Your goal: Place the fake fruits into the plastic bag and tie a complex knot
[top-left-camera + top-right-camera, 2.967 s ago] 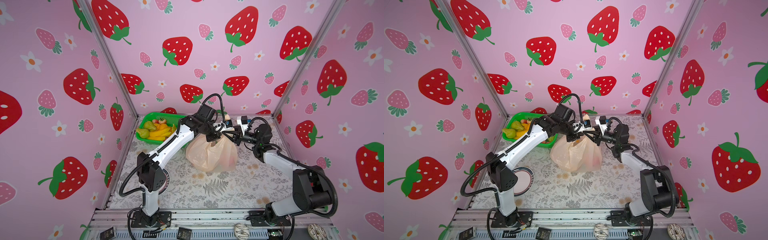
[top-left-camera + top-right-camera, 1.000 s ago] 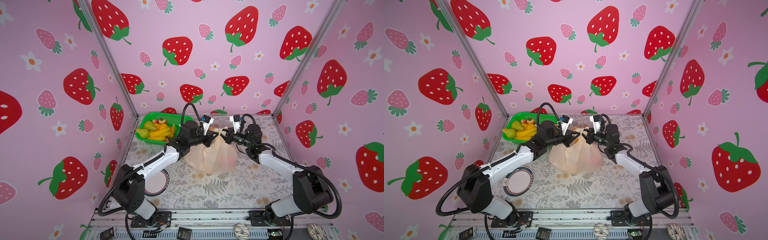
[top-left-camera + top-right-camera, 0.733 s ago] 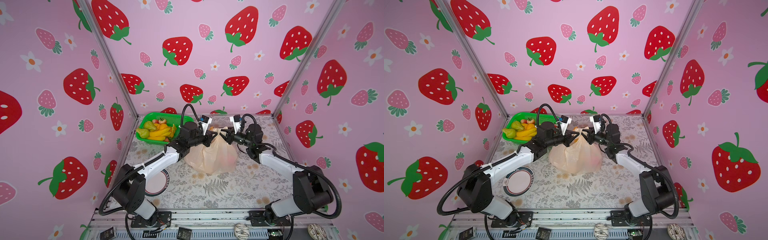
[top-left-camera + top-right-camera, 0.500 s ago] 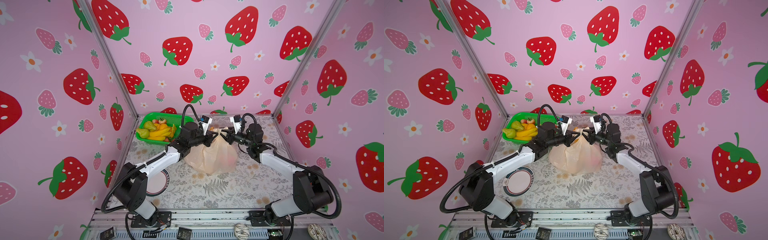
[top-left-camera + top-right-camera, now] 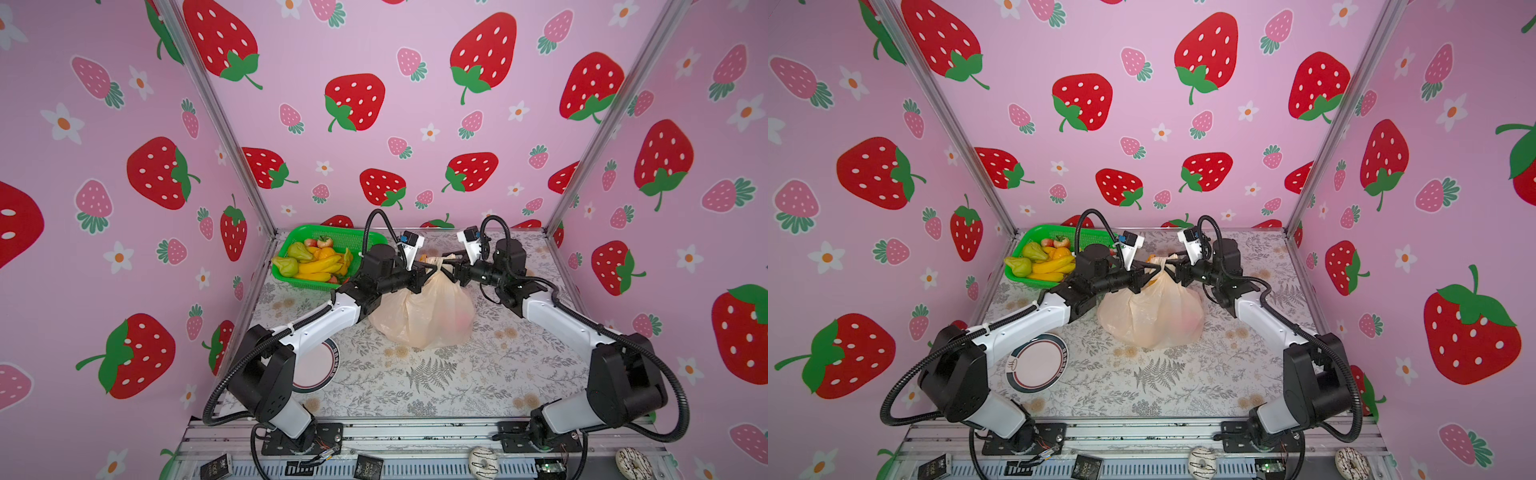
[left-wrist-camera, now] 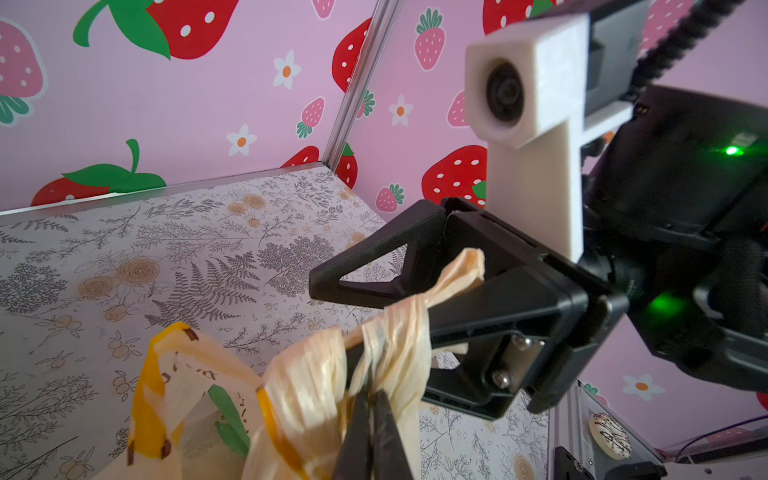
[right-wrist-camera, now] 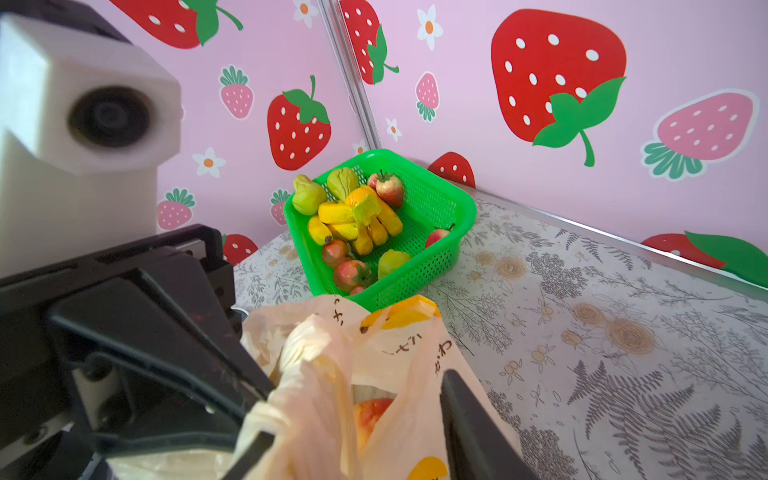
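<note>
Jaws of our left gripper [image 6: 370, 409] are pressed together on a twisted strand of the knot [image 6: 386, 332]. Those of our right gripper [image 7: 359, 409] now stand well apart, and 1 tail of the knot lies loose between them. A second ago the right jaws were almost closed on this tail, so we have just let it go.

The bag [image 5: 419, 316] stands just beside the basket [image 5: 328, 230], with the knot on top of it, near the basket's corner. Many fruits [image 5: 318, 266] lie in the basket, and at least 1 red one shows through the bag.

We judge that the knot is still being made, as the strand is still wrapped round a finger of our right gripper. If 1 more turn is needed, our right gripper must take the tail again.
</note>
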Robot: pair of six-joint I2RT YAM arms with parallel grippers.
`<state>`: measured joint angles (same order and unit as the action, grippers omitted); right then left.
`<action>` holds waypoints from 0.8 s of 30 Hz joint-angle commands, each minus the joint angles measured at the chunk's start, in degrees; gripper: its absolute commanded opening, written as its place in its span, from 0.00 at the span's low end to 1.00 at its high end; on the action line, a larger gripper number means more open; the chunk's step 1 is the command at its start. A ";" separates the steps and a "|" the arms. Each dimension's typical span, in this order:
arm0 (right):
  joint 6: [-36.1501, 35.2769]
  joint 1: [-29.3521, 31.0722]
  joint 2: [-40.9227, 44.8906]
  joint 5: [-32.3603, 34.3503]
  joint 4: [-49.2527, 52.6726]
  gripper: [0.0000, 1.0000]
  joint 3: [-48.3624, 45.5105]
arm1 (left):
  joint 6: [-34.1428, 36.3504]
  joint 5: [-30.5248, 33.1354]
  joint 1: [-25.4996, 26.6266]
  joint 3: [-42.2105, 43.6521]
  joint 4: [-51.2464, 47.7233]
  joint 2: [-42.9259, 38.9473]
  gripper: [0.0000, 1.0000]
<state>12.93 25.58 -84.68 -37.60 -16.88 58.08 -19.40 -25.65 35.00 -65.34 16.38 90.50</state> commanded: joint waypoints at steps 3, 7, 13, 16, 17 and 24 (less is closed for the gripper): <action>-5.78 -0.31 3.42 2.43 7.66 0.63 2.20 | -0.66 -0.95 0.07 -1.10 1.72 0.75 0.00; -6.60 -0.62 4.22 2.92 9.49 0.69 2.50 | -0.80 -1.11 0.09 -1.10 1.63 0.76 0.00; -7.43 -0.73 4.70 3.22 11.81 0.79 3.20 | -1.00 -1.33 0.15 -1.26 1.75 0.73 0.00; -8.33 -0.80 5.49 3.40 12.87 0.86 2.98 | -1.31 -1.52 0.15 -1.25 1.81 0.62 0.00; -8.51 -0.89 5.74 3.41 13.20 0.88 2.91 | -1.35 -1.54 0.15 -1.19 1.88 0.59 0.00; -9.33 -1.06 8.27 4.39 15.59 0.94 1.87 | -1.37 -1.60 0.32 -0.93 1.68 -0.32 0.00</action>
<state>5.43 24.47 -78.78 -32.58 -2.87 59.79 -20.18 -26.76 35.07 -65.34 16.51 90.50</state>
